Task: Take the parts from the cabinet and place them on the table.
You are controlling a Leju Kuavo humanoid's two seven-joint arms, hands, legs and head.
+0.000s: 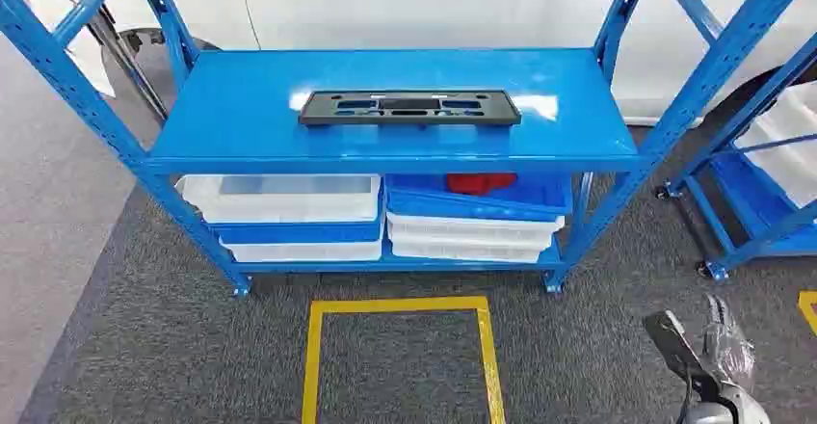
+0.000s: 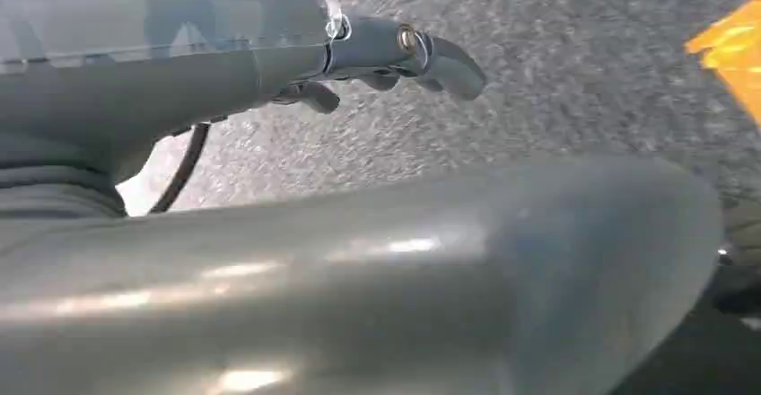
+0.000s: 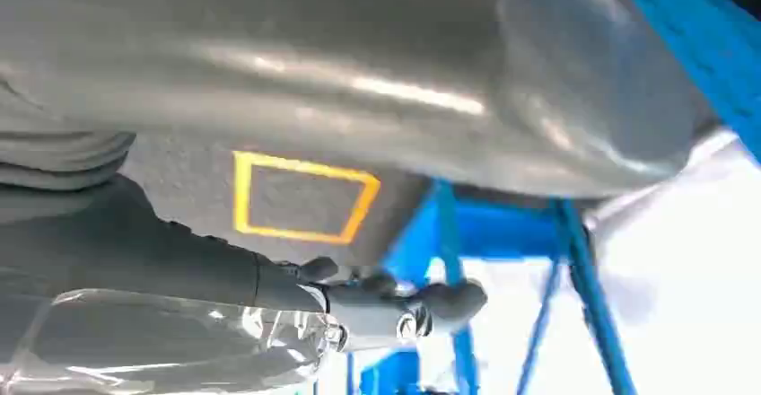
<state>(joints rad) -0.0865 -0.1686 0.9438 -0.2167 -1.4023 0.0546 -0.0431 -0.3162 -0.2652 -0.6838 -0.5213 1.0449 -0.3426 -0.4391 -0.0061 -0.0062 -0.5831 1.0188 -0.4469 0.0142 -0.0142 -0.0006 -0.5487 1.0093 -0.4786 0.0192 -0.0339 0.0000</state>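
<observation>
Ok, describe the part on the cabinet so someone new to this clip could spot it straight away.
Start at the blue metal shelving unit in front of the white car. On its top shelf, about the middle, lies a flat black plastic part, long and rectangular, with cut-out slots. It is the one item on that shelf; the white and blue bins sit on the lower level.
</observation>
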